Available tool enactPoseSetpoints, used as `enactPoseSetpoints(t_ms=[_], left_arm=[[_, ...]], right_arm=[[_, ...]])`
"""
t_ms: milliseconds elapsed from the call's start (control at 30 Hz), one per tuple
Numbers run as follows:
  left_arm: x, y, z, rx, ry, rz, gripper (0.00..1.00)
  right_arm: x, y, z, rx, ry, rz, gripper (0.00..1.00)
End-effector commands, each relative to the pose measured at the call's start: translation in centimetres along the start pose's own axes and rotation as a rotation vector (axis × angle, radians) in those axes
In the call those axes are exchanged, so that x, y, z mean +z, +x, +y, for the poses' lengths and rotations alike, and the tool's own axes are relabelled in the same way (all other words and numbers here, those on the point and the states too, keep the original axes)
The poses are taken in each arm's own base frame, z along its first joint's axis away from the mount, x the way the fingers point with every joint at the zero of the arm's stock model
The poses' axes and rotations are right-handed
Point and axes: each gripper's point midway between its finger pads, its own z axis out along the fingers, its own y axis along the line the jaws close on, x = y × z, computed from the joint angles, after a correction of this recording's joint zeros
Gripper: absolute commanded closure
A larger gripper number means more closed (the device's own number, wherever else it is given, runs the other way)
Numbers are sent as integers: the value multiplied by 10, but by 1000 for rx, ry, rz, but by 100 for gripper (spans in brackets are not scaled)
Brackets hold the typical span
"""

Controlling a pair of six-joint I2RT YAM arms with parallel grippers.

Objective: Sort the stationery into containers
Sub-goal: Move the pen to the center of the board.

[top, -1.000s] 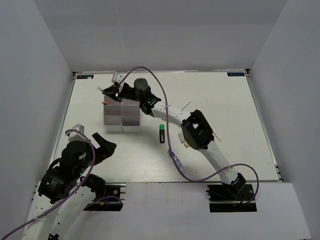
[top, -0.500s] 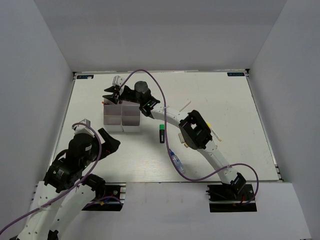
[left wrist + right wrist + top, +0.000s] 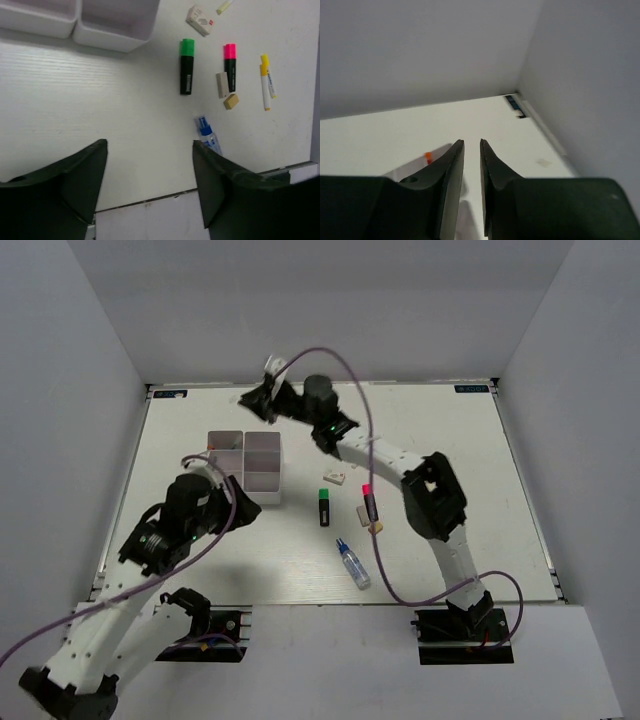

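Note:
The white organizer box (image 3: 263, 476) stands left of centre on the table; its near walls show in the left wrist view (image 3: 116, 36). Right of it lie a green-capped highlighter (image 3: 323, 507) (image 3: 186, 66), a red-capped highlighter (image 3: 368, 502) (image 3: 229, 65), a white eraser (image 3: 334, 476) (image 3: 199, 20), a tan eraser (image 3: 231, 101), yellow-tipped pens (image 3: 265, 86) and a glue bottle (image 3: 352, 564) (image 3: 207, 136). My left gripper (image 3: 243, 508) (image 3: 149, 144) hangs open and empty by the box's near side. My right gripper (image 3: 260, 398) (image 3: 472, 142) is raised beyond the box, jaws a narrow gap apart, holding nothing.
The white side walls and back wall close in the table (image 3: 440, 440). An orange-tipped item (image 3: 207, 448) (image 3: 428, 158) sits at the box's far left edge. The table's near edge (image 3: 150, 200) lies a good way nearer me than my left gripper.
My right arm lifted off the box and swung back and right, uncovering the red highlighter and erasers. My left arm reached forward to the box's near side, its jaws narrowing a little.

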Motion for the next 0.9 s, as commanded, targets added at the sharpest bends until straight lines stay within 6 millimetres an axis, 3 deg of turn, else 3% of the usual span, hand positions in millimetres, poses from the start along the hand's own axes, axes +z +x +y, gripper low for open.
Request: enactPoseSetpoints(t_ms=[0,33,67,100,133,167,200,233,267,300,333,367,400,433,467,500,533,567,600,633,667,733,800,833,867], left_arm=[[25,-11,-37,87,154,4,27],[31,-7,-44,107,190,32,39],[37,-7,-50,109,212,41,45],[51,-11,-58,125,232,50,51],[58,-10,-64,138,254,72,68],[65,-11,-68,138,258,86,76],[68,-19,-82,158,286,85,81],[86,-16,-87,175,291,129,83],[93,-18,-95,192,303,141,83],[96,-28,-112,215,334,137,83],[120,-20,-114,244,321,188,79],[130,-20,-120,263,320,202,65],[135,-29,-139,293,346,195,57],[145,-27,-144,325,343,215,48],[168,-27,-154,340,340,236,34],[178,-21,-162,363,344,259,30],[189,-17,-168,380,343,277,27],[196,-29,-183,407,356,255,25],[209,-29,-184,415,341,262,24],[235,-10,-181,423,308,315,23],[242,-20,-198,444,319,286,22],[266,-18,-201,465,284,282,22],[296,-16,-205,493,245,277,22],[306,-17,-207,494,238,267,23],[321,-15,-206,495,223,269,24]], right_arm=[[-61,-104,-74,42,228,-22,76],[-87,-116,-103,48,302,-6,81],[-101,-127,-111,56,333,9,86],[-114,-108,-115,135,358,99,99],[-138,-87,-125,194,400,202,100],[-159,-79,-122,241,424,290,100],[-180,-69,-133,270,461,340,100],[-214,-41,-129,358,490,474,100],[-228,-34,-126,389,496,512,100],[-256,-31,-136,389,527,544,91],[-281,-4,-114,454,510,644,80],[-291,0,-111,449,505,662,72],[-314,-6,-116,451,544,663,65],[-335,12,-99,498,543,730,54],[-344,9,-96,494,553,739,51],[-367,12,-97,523,593,773,49],[-378,22,-92,554,600,807,41],[-395,27,-90,576,618,843,38],[-404,34,-79,626,607,889,32],[-419,35,-82,645,623,898,30],[-426,41,-67,710,595,937,25],[-442,41,-62,762,599,916,25],[-452,43,-54,756,613,902,35],[-457,31,-55,725,636,877,41],[-463,35,-51,728,637,882,51]])
